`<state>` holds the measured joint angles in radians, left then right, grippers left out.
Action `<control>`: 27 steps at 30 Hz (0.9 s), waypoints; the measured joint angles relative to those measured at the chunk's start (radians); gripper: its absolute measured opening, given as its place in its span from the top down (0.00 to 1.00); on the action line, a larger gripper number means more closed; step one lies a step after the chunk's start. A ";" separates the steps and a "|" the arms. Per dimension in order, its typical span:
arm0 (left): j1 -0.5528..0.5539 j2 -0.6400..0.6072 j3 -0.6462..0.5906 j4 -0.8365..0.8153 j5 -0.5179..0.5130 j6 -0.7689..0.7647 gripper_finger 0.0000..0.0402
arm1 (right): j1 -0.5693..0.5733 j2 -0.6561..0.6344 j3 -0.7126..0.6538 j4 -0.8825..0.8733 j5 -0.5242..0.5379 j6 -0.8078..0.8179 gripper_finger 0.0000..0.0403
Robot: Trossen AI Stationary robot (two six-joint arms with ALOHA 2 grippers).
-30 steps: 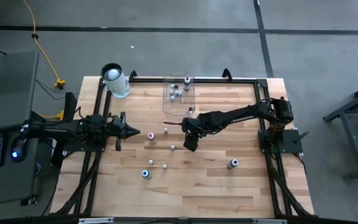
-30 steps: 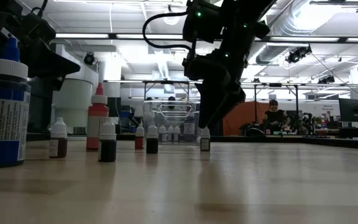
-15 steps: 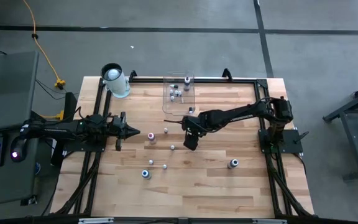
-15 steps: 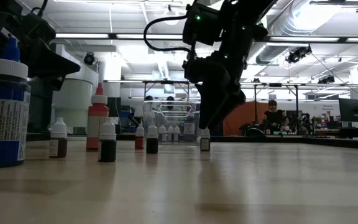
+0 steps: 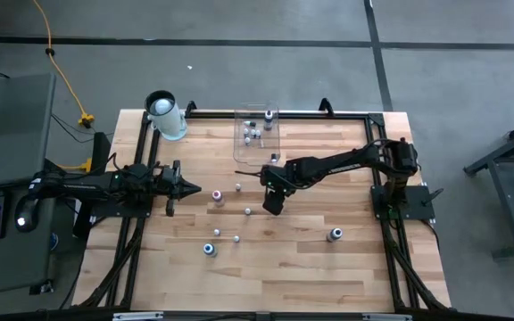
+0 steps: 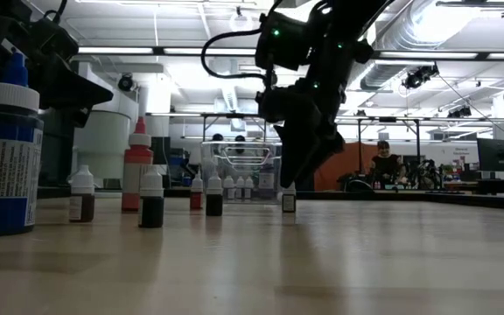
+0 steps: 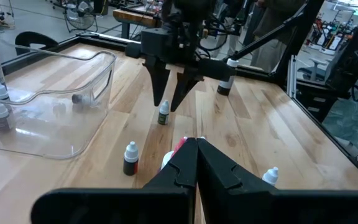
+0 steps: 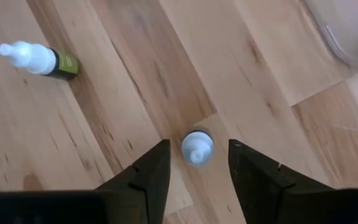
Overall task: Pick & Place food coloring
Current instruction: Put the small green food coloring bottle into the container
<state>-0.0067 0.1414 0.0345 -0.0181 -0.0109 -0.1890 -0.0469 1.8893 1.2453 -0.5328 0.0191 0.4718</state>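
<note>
Pale wooden table framed in black rails on a grey workshop floor, seen from above. Right gripper near the middle, pointed down; left gripper parked at the left side, fingers pressed together on nothing. Clear bin well behind the right jaws, a few bottles already inside; white cylinder off at the far left corner. Loose food coloring bottles scattered on the board. From table height: right gripper hanging tip-down directly over a small upright bottle, fingertips just above its cap; big blue-capped bottle looming close to the lens. From the left wrist: own fingers together, and beyond them the right gripper with fingers spread, the target bottle standing just beneath the gap. From the right wrist: white-capped bottle upright between the two dark fingers, jaws apart and clear of it on both sides (cap a touch nearer the picture's left finger), another bottle standing upright well away. Likely step: closing on this bottle. Best done by centring first, lowering so the pads meet the body below the cap, then squeezing gently to avoid tipping it.
</note>
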 joint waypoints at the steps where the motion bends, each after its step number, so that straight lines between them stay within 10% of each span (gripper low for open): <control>1: 0.000 0.000 0.000 0.000 0.000 0.000 1.00 | -0.002 0.000 0.000 -0.002 -0.002 0.000 0.63; 27: 0.000 0.000 0.000 0.000 -0.003 0.000 1.00 | -0.006 0.000 0.000 -0.004 -0.004 0.000 0.81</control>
<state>-0.0068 0.1416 0.0345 -0.0181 -0.0143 -0.1890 -0.0525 1.8893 1.2453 -0.5369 0.0154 0.4717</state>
